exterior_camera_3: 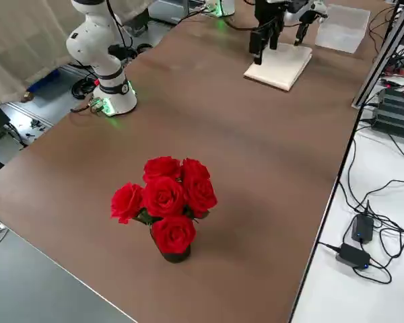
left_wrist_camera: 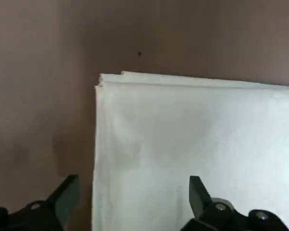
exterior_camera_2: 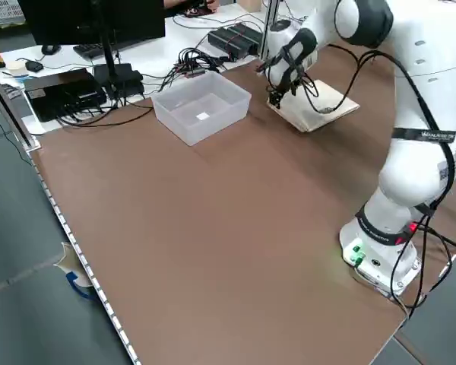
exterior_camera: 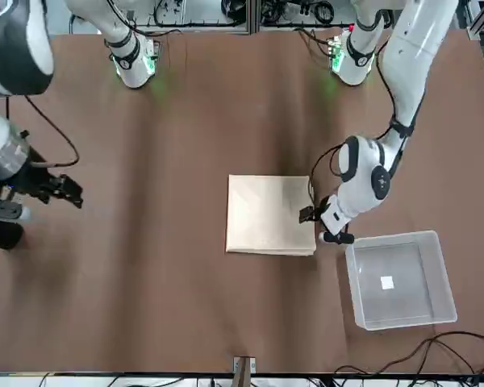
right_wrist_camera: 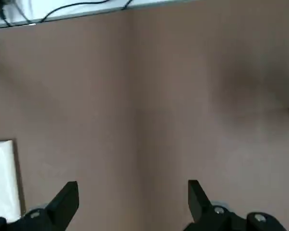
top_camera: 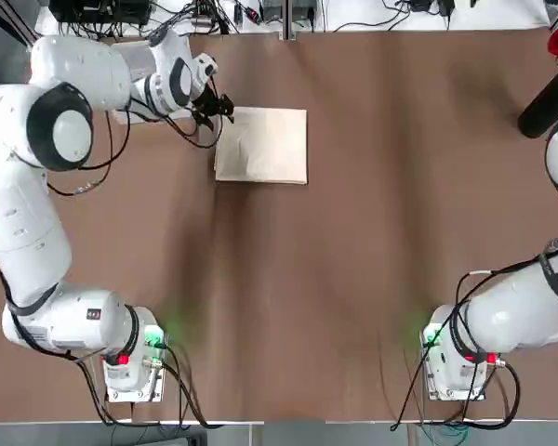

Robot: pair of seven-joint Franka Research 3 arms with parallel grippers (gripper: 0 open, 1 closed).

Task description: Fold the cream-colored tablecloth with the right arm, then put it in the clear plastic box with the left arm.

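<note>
The cream-colored tablecloth [top_camera: 265, 149] lies folded in a flat rectangle at the far middle of the brown table. My left gripper [top_camera: 219, 110] is low at the cloth's left edge and open. In the left wrist view that edge [left_wrist_camera: 95, 144] runs between the two black fingers [left_wrist_camera: 65, 195], with the cloth [left_wrist_camera: 192, 134] under one of them. The clear plastic box [exterior_camera: 411, 266] stands empty just beyond the left gripper [exterior_camera: 323, 226], on the robot's far left. My right gripper [exterior_camera: 68, 192] hovers open over bare table far to the right, holding nothing.
A black vase of red roses [exterior_camera_3: 165, 202] stands at the far right of the table [top_camera: 353, 279], close to the right arm. Cables and electronics [exterior_camera_2: 235, 38] line the white bench past the table's far edge. A thin post [top_camera: 285, 19] rises at the far middle edge.
</note>
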